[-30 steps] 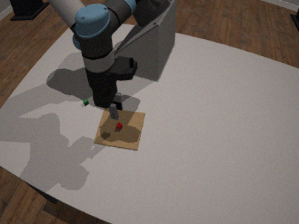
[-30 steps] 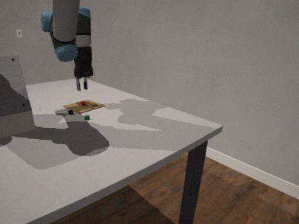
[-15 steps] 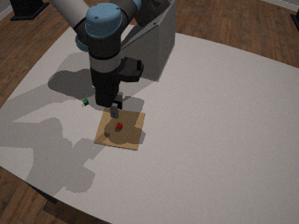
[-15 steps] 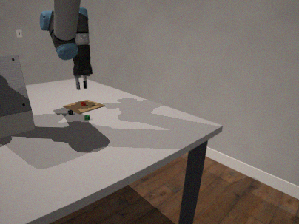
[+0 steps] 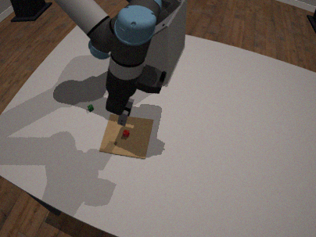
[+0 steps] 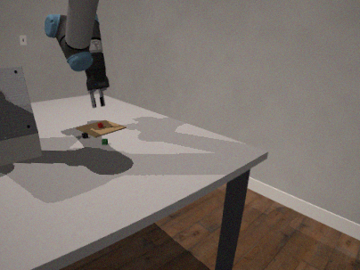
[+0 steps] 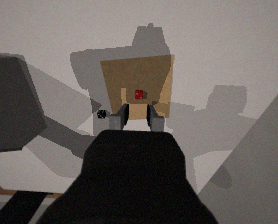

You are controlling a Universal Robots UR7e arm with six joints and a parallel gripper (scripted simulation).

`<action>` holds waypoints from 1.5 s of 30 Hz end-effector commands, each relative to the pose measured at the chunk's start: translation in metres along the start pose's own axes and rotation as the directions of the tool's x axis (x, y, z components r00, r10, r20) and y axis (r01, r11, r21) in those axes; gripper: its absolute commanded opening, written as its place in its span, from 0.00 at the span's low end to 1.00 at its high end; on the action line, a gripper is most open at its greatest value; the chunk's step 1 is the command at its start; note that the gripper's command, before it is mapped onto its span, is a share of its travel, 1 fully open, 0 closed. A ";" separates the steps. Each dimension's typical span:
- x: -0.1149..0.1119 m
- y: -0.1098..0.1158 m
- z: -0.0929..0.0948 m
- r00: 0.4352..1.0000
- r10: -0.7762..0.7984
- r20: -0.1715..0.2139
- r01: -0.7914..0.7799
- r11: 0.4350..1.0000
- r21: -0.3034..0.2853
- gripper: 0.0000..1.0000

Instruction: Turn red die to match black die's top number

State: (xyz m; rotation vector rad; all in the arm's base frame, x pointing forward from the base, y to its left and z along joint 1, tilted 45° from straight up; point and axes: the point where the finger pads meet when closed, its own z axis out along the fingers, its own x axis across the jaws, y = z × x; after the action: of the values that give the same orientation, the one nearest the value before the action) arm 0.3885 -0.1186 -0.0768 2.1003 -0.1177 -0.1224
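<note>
The red die [image 5: 126,133] lies on the tan mat [image 5: 129,137], near its middle; it also shows in the exterior view [image 6: 100,125] and the wrist view [image 7: 139,93]. The black die [image 6: 85,135] lies on the table just off the mat's edge, seen in the wrist view [image 7: 102,114] too; the arm hides it in the top view. My gripper [image 6: 97,101] hangs well above the mat, fingers apart and empty, also seen in the wrist view [image 7: 135,116] and the top view [image 5: 124,116]. The dice's top faces are too small to read.
A green die [image 5: 90,108] lies on the table left of the mat, also in the exterior view [image 6: 104,141]. A grey box-shaped base [image 5: 168,42] stands behind the arm. The table edge runs along the front [image 6: 178,191].
</note>
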 end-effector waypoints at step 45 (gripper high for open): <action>0.000 -0.006 0.001 1.000 0.002 0.003 -0.001 0.964 -0.266 0.64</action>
State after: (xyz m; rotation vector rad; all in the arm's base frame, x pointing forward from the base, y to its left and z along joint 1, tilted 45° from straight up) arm 0.3885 -0.1165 -0.0820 1.8328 -0.0980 -0.1328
